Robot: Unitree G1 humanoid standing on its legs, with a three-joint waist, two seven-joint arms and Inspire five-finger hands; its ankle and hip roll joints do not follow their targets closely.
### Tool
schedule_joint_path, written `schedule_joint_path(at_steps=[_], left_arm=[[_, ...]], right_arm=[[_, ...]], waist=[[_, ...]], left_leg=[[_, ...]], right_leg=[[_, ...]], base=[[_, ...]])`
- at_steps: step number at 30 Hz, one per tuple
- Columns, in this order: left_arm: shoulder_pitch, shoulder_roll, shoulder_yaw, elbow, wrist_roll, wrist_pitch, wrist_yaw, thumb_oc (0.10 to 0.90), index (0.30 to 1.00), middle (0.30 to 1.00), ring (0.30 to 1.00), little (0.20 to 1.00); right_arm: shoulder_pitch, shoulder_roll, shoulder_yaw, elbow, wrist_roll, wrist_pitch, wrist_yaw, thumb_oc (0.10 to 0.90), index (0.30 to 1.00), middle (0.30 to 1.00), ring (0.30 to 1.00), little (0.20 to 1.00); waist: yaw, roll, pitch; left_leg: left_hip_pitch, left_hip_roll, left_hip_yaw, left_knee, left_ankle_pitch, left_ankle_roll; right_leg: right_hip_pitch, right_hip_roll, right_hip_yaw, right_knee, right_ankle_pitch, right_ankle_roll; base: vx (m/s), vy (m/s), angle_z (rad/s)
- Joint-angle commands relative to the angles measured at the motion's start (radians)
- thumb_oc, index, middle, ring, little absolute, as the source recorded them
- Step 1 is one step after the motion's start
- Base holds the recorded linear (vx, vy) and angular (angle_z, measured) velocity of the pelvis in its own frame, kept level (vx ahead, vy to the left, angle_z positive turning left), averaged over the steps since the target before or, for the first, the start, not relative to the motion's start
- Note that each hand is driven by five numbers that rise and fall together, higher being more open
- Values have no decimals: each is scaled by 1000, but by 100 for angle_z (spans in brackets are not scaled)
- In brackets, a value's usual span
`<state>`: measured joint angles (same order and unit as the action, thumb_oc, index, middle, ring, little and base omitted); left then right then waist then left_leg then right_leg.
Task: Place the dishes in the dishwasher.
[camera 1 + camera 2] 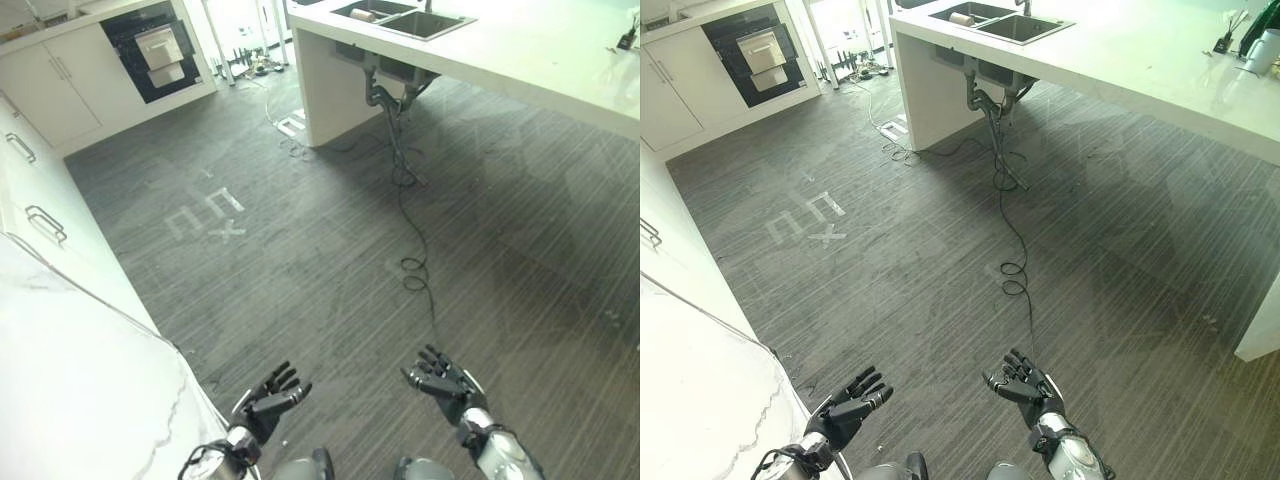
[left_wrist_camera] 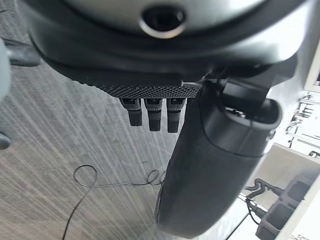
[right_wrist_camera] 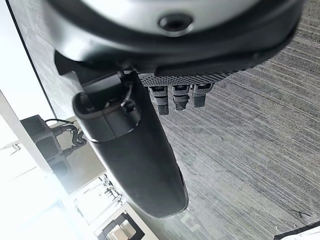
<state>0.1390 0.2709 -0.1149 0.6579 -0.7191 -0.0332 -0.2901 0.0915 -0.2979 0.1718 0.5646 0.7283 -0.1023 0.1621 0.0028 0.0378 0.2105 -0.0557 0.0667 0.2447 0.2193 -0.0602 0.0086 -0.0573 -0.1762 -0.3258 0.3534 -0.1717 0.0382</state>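
Right eye view: green object [image 1: 1262,22] on counter [image 1: 1160,70]

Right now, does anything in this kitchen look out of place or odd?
Yes. A black cable trails loose across the grey floor from under the sink counter, whose pipes hang exposed. Pale tape marks sit on the floor. Both the left robot hand and right robot hand are open, holding nothing.

Two dark, matt hands, left hand [image 1: 268,400] and right hand [image 1: 445,381], with ribbed segmented fingers [image 2: 153,114], smooth rounded black thumbs [image 3: 137,160], a palm patch of fine raised dots [image 2: 150,90], on silver-grey metal wrists with a round recessed screw hole [image 3: 175,21].
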Motion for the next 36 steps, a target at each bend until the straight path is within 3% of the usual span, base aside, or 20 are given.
schedule_joint_path(at_steps=[1,5,9,13,17,18,19,21,24,25,26,27,28,30,31,32,33,34,35,36], left_arm=[[-34,29,23,-72,28,-113,-10,800,900,900,900,900],[-26,24,33,-60,11,-129,-20,800,900,900,900,900],[-26,13,35,-41,94,-177,102,800,900,900,900,900],[-22,18,37,-55,117,-202,114,800,900,900,900,900],[-24,22,29,-114,95,-247,108,800,900,900,900,900],[-29,24,28,-130,89,-253,110,800,900,900,900,900],[-49,32,31,-147,61,-234,107,800,900,900,900,900],[-57,30,35,-141,61,-229,109,800,900,900,900,900],[-59,23,49,-123,68,-227,98,800,900,900,900,900],[-37,20,59,-124,87,-216,93,800,900,900,900,900],[-30,19,59,-112,99,-197,83,800,900,900,900,900],[-39,17,56,-65,146,-218,70,800,900,900,900,900],[-44,22,48,-24,179,-228,73,800,900,900,900,900],[-52,29,44,2,218,-221,80,800,900,900,900,900],[-55,36,44,8,228,-213,86,800,900,900,900,900],[-60,49,35,5,217,-208,87,800,900,900,900,900],[-61,59,33,-2,225,-197,93,800,900,900,900,900],[-59,66,27,0,230,-198,103,800,900,900,900,900],[-59,70,19,5,214,-215,103,800,900,900,900,900],[-59,73,16,-7,215,-218,96,800,900,900,900,900]], right_arm=[[-56,-8,-16,-54,12,-57,52,800,900,900,900,900],[-56,-11,-10,-41,-4,-62,68,800,900,900,900,900],[-48,-2,4,-56,18,-62,165,800,900,900,900,900],[-48,-14,15,-70,-45,-91,162,800,900,900,900,900],[-61,-47,26,-124,-109,-115,143,800,900,900,900,900],[-66,-59,27,-137,-120,-119,134,800,900,900,900,900],[-85,-81,30,-138,-122,-115,109,800,900,900,900,900],[-92,-83,31,-127,-111,-107,105,800,900,900,900,900],[-104,-75,30,-99,-125,-100,112,800,900,900,900,900],[-99,-70,32,-98,-145,-86,105,800,900,900,900,900],[-89,-73,28,-98,-152,-83,84,800,900,900,900,900],[-94,-81,38,-78,-148,-83,62,800,900,900,900,900],[-98,-79,34,-36,-101,-84,57,800,900,900,900,900],[-88,-57,8,2,-33,-65,83,800,900,900,900,900],[-80,-39,-18,7,-40,-63,86,800,900,900,900,900],[-69,-30,-27,-6,-41,-82,83,800,900,900,900,900],[-59,-22,-31,-17,-39,-91,77,800,900,900,900,900],[-54,-9,-24,-25,-36,-99,69,800,900,900,900,900],[-55,-10,-12,-29,-29,-107,66,800,900,900,900,900],[-44,-13,-19,-39,-25,-107,68,800,900,900,900,900]], waist=[[7,-11,-28],[10,-11,-26],[7,-19,-23],[5,-18,-16],[-1,-35,12],[5,-57,28],[19,-71,71],[26,-67,80],[47,-53,87],[71,-7,88],[85,12,89],[93,4,82],[97,-13,62],[110,-30,40],[92,-27,26],[77,-18,24],[71,-8,24],[61,3,32],[30,26,42],[-7,29,51]], left_leg=[[11,2,-57,81,-161,-32],[10,4,-56,81,-160,-32],[15,9,-53,81,-160,-34],[21,11,-54,81,-152,-36],[65,-28,-54,81,-137,-22],[87,-52,-45,81,-82,-23],[-38,-53,-72,309,10,-46],[-72,-59,-82,329,29,-48],[-97,-66,-81,230,63,-49],[-170,1,-93,81,127,-83],[-255,56,-97,81,153,-105],[-260,62,-65,81,116,-94],[-227,31,-55,81,67,-55],[-193,-21,-88,81,23,-12],[-146,-52,-91,81,-17,35],[-119,-82,-88,81,-50,78],[-98,-97,-85,81,-69,100],[-48,-119,-91,81,-112,115],[-24,-105,-104,81,-120,123],[-3,-121,-147,81,-141,123]], right_leg=[[39,16,15,-53,-26,53],[40,16,11,-53,-27,52],[46,23,6,-53,-31,46],[49,32,7,-53,-35,35],[42,37,50,-53,-32,8],[45,25,71,-53,-28,-4],[53,37,101,-53,-14,-30],[59,48,111,-53,-13,-34],[78,67,126,-53,-31,-29],[119,106,125,-53,-69,-19],[152,118,116,-53,-90,-22],[187,94,96,-53,-115,-12],[220,70,114,-53,-127,8],[292,63,120,-53,-117,11],[336,46,89,-37,54,54],[265,6,90,180,162,86],[207,-17,86,311,230,102],[116,-69,89,483,235,113],[22,5,59,458,194,70],[-58,71,61,359,166,61]], base=[[0,0,0],[4,-15,0],[35,-103,1],[47,-147,5],[80,-128,0],[167,-182,-3],[162,-160,-3],[177,-25,1],[318,168,-27],[679,444,-23],[873,647,-44],[694,605,-48],[620,560,-57],[532,416,-13],[480,515,-10],[465,588,2],[413,577,82],[397,406,85],[449,239,67],[399,2,-1]])
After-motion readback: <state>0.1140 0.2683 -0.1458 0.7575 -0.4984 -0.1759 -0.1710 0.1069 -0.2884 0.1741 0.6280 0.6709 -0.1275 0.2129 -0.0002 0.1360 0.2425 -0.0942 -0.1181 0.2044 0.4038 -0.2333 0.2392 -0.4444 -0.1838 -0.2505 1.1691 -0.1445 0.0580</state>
